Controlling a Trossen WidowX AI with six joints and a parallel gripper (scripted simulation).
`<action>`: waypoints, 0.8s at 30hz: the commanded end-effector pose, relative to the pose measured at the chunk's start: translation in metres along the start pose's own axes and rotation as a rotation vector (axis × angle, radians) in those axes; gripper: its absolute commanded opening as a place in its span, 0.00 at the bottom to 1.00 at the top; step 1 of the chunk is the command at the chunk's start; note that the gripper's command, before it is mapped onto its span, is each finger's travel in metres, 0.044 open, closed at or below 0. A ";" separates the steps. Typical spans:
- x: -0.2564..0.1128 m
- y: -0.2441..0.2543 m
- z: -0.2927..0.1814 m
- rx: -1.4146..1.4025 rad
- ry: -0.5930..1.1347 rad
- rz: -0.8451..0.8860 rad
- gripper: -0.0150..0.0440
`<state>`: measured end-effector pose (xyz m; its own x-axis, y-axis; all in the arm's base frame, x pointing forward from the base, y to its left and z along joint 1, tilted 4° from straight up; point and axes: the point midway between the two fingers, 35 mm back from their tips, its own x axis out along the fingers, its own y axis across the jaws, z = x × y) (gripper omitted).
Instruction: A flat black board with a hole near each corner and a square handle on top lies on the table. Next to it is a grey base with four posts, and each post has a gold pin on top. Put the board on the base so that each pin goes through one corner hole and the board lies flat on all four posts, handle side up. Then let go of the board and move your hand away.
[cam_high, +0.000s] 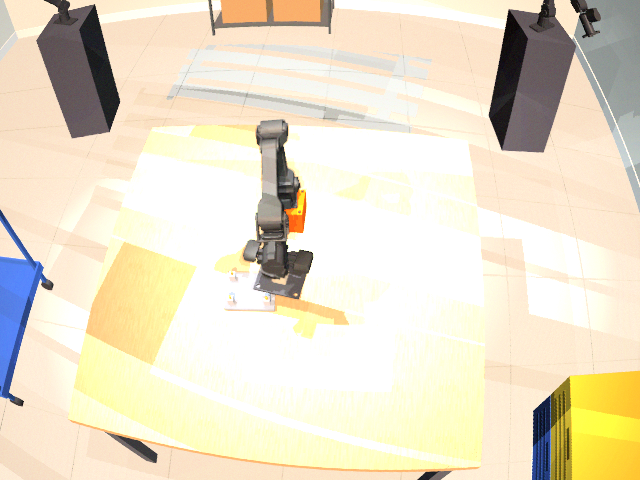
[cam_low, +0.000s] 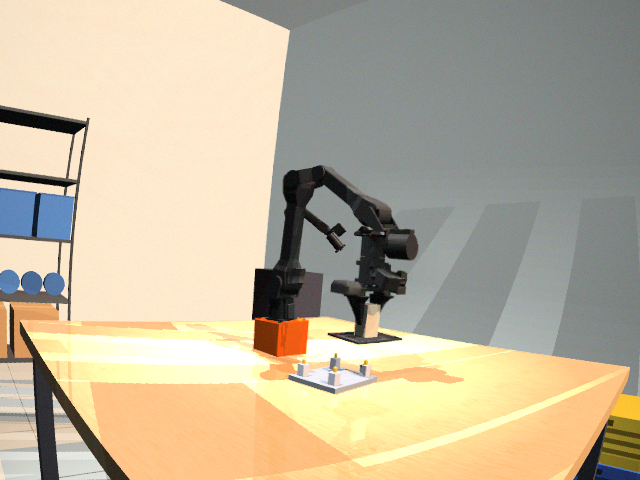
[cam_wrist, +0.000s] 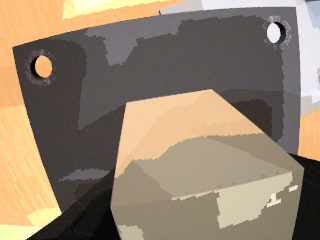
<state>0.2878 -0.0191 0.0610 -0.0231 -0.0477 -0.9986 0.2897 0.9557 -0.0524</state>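
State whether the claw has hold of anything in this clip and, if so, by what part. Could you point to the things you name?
The black board (cam_high: 297, 286) (cam_low: 343, 338) (cam_wrist: 185, 60), by the square handle (cam_low: 370, 322) (cam_wrist: 200, 150) on its top, between the fingers of the claw (cam_low: 369, 315).

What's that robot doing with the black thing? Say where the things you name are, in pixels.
The robot arm's tool (cam_high: 279, 279) (cam_low: 370, 315) is gripping the square handle (cam_low: 368, 321) (cam_wrist: 200, 160) on top of the black board (cam_high: 294, 289) (cam_low: 362, 338) (cam_wrist: 175, 65). It's holding the board up in the air. The grey base (cam_high: 250, 308) (cam_low: 334, 390) with its four gold-topped posts sits on the table (cam_high: 310, 413) (cam_low: 310, 444); the board isn't on those posts yet.
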 end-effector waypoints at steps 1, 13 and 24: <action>-0.002 -0.008 0.005 -0.023 -0.007 -0.003 0.25; -0.002 -0.038 0.014 -0.099 -0.007 -0.007 0.25; -0.003 -0.067 0.019 -0.167 -0.008 -0.011 0.25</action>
<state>0.2858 -0.0810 0.0648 -0.0225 -0.0547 -0.9982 0.1427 0.9881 -0.0574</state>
